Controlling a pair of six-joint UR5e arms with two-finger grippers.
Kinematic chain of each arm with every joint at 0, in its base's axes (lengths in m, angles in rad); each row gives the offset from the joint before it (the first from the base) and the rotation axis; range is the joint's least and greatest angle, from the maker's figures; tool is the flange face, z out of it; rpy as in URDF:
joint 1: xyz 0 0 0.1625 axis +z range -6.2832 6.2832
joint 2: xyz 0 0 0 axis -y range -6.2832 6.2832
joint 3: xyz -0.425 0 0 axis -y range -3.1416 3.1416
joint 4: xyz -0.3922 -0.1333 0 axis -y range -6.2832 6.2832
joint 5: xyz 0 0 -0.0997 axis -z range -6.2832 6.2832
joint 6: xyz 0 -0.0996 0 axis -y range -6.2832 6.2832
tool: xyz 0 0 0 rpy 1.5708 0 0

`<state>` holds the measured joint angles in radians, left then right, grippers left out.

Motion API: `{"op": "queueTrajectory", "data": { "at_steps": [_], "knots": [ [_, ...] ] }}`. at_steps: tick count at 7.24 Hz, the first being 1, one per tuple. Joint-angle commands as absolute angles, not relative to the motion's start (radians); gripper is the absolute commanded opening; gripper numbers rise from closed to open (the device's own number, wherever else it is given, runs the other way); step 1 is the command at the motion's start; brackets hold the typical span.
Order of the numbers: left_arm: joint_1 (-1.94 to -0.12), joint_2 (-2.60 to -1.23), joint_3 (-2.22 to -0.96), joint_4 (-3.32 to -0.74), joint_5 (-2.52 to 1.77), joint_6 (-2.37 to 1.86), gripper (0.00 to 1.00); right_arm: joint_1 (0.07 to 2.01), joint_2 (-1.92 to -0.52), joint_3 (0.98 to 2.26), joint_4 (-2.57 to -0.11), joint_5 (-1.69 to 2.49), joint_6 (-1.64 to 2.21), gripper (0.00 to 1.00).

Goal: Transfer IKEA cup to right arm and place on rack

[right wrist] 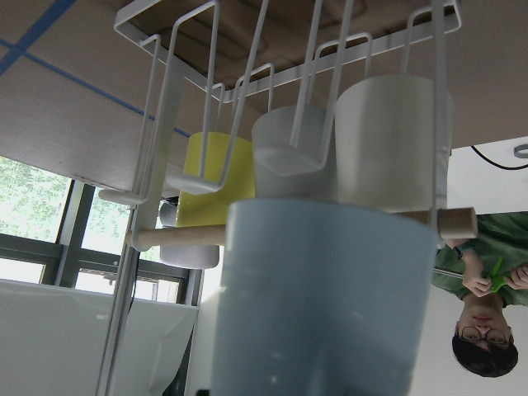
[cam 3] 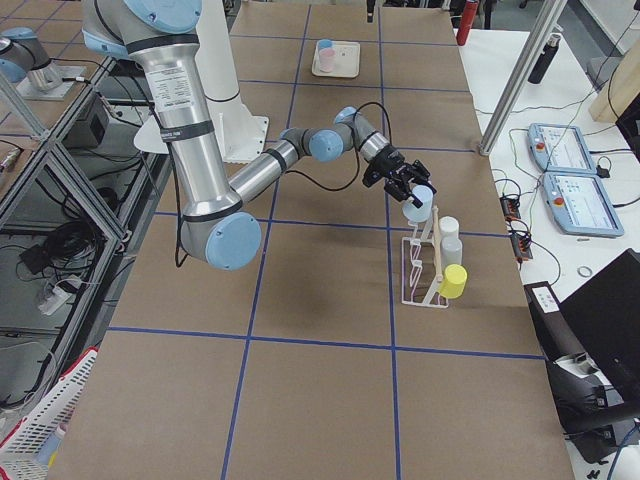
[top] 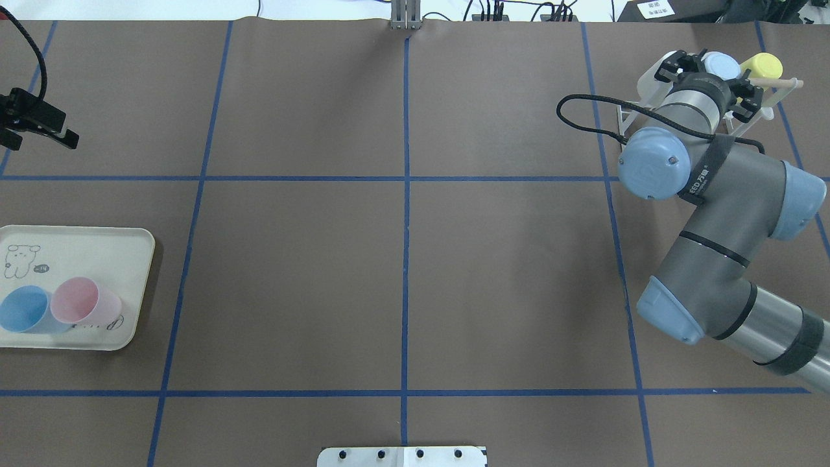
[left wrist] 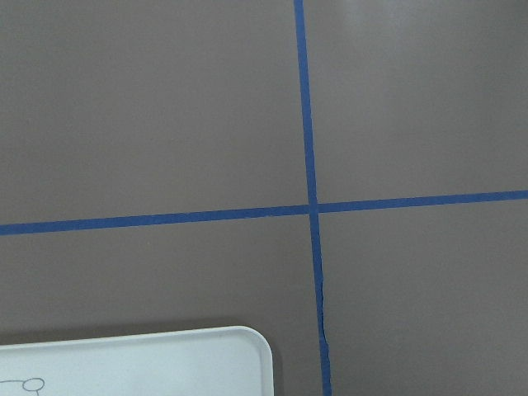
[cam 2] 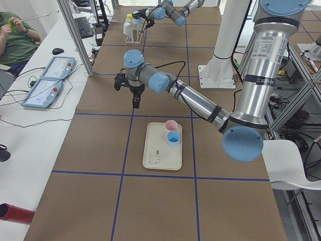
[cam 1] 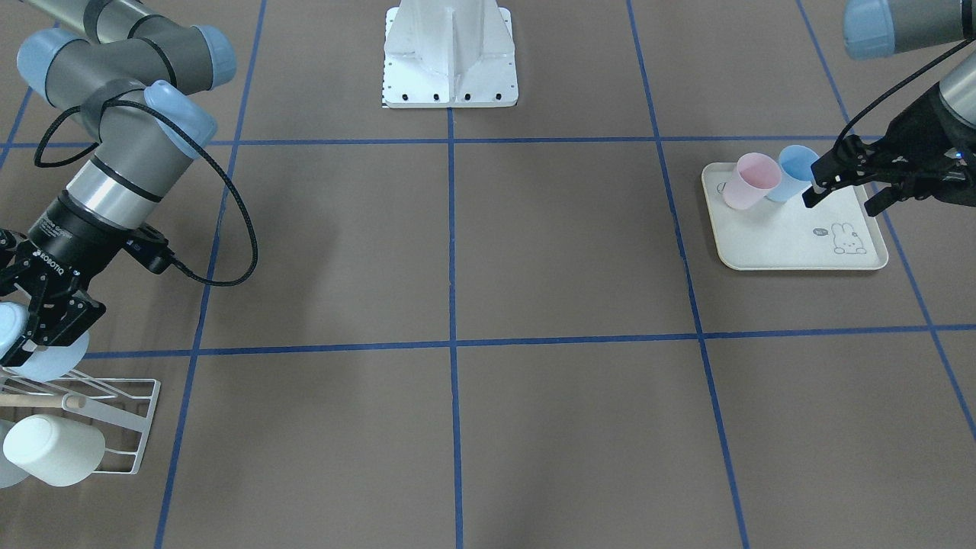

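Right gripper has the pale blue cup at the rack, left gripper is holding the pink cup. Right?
Not quite. The left gripper holds nothing and is open; the pink cup sits on the tray, as the overhead view shows. The right gripper does have the pale blue cup at the rack.

Matt brown table cover (cam 1: pixel 572 244), white wire rack (cam 1: pixel 148 424), pale wooden rod (right wrist: pixel 190 235), smooth plastic cup (right wrist: pixel 322 305)
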<state>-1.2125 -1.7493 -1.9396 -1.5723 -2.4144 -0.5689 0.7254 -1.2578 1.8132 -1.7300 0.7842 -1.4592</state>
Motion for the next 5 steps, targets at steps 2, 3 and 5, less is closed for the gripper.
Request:
{"op": "queueTrajectory", "data": {
  "at_steps": [2, 3, 5],
  "knots": [
    [-1.212, -1.747, -1.939, -1.572, -2.437, -0.569, 1.0, 0.721, -1.258, 1.793, -1.729, 0.781, -1.448, 0.55],
    [-1.212, -1.747, -1.939, -1.572, -2.437, -0.569, 1.0, 0.716, -1.255, 1.783, -1.727, 0.779, -1.44, 0.55],
    [-1.212, -1.747, -1.94, -1.572, -2.437, -0.569, 1.0, 0.71, -1.25, 1.764, -1.724, 0.779, -1.419, 0.55]
  ]
}}
